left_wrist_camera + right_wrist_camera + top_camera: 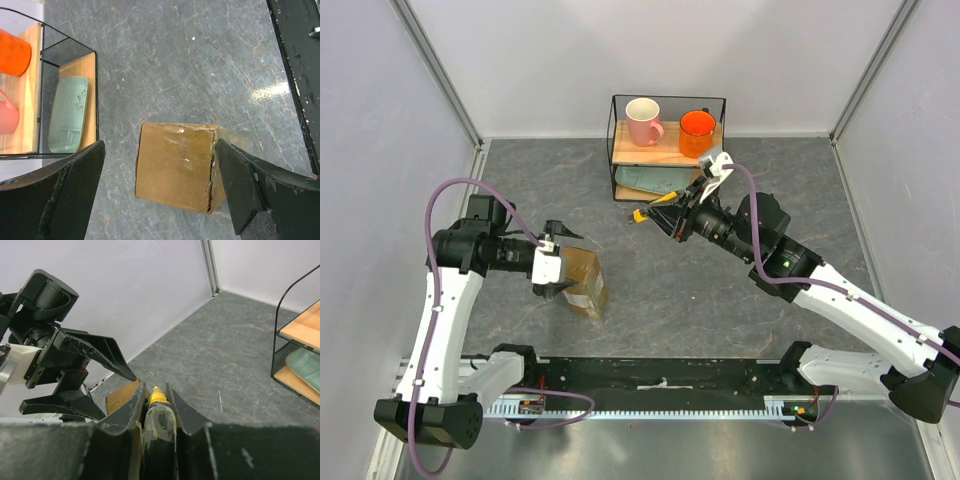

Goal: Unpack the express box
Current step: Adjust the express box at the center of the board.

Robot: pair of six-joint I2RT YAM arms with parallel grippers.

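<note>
The express box (586,281), a brown cardboard parcel with clear tape, rests on the grey table left of centre. My left gripper (563,262) is open, its two fingers spread wider than the box. In the left wrist view the express box (175,165) lies between and beyond the black fingers (75,185), and its right edge shows a torn seam. My right gripper (666,214) hovers mid-table, shut on a yellow utility knife (642,214) whose tip points left toward the box. In the right wrist view the knife (159,404) sits between the fingers, with a corner of the box (120,395) beyond.
A black wire rack (614,130) stands at the back centre, just behind the right gripper. It holds a pink mug (643,120) and an orange mug (697,132) on top and a pale green plate (648,180) below. White walls close in both sides.
</note>
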